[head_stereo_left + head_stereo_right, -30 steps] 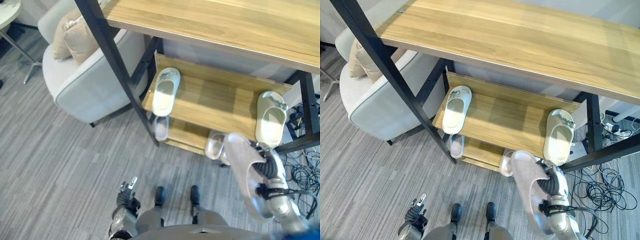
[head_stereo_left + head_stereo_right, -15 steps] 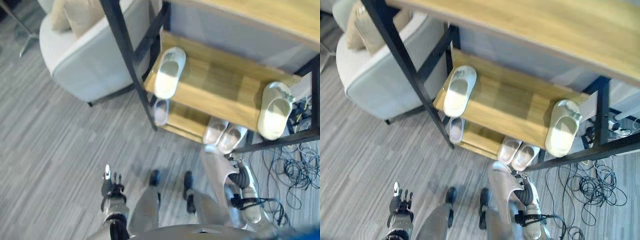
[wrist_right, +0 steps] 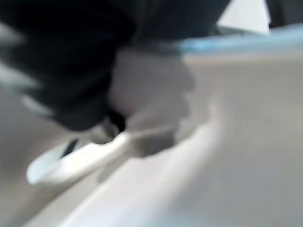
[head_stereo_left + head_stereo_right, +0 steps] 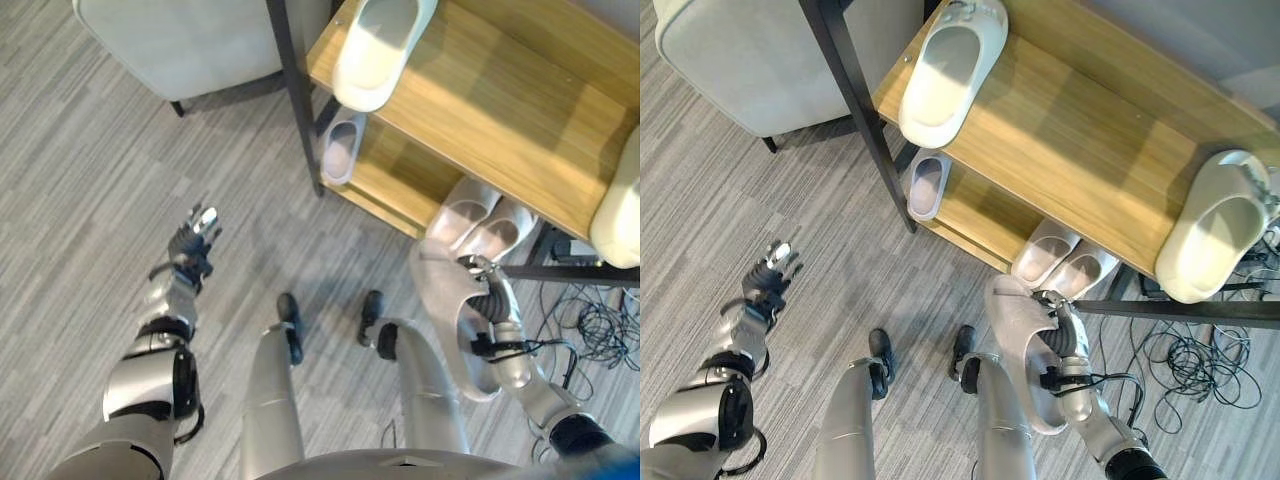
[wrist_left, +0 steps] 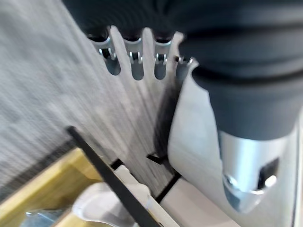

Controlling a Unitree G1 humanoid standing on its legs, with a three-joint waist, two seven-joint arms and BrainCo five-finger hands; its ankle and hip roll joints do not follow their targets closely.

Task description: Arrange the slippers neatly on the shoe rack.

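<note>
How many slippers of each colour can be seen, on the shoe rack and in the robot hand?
Cream slippers: 2, upper shelf, one at its left end, one at its right end.
Pale pink slippers: 4, lower shelf holds one alone and a pair; the right robot hand holds one.
Total: 6

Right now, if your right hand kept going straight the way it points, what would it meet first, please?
Probably the pale pink pair of slippers on the shoe rack's bottom shelf. The right hand, fingers curled on a pink slipper, points toward them, though depth is hard to judge.
</note>
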